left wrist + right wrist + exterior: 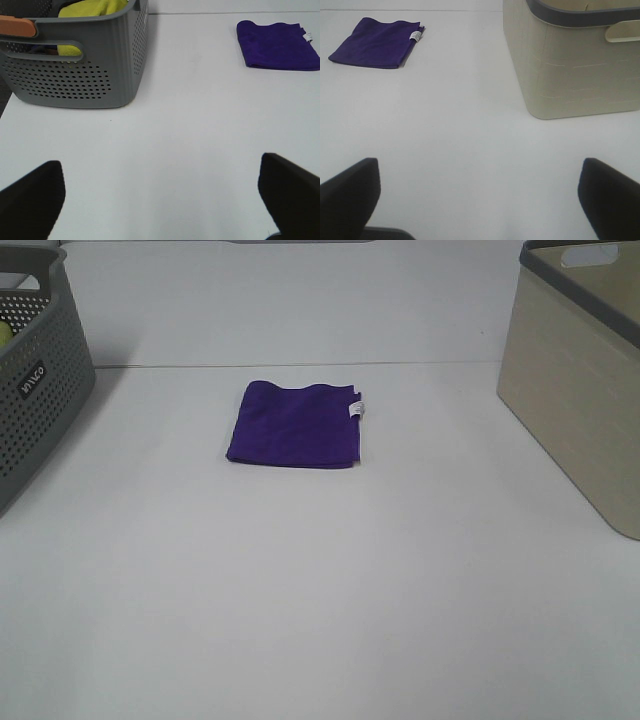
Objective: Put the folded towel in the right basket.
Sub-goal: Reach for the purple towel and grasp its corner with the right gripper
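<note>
Left gripper (160, 165) and right gripper (479, 165): jaws spread wide, nothing held, over the white table (320, 620); folded purple towel (295, 425) flat mid-table (tag at its right edge), well apart from both; beige right basket (575, 380) far right; grey basket (45, 390) far left.

Left claw (161, 167): jaws spread wide, nothing gripped, angled forward and down. Right claw (480, 167): same pose, jaws wide apart, nothing gripped.
</note>
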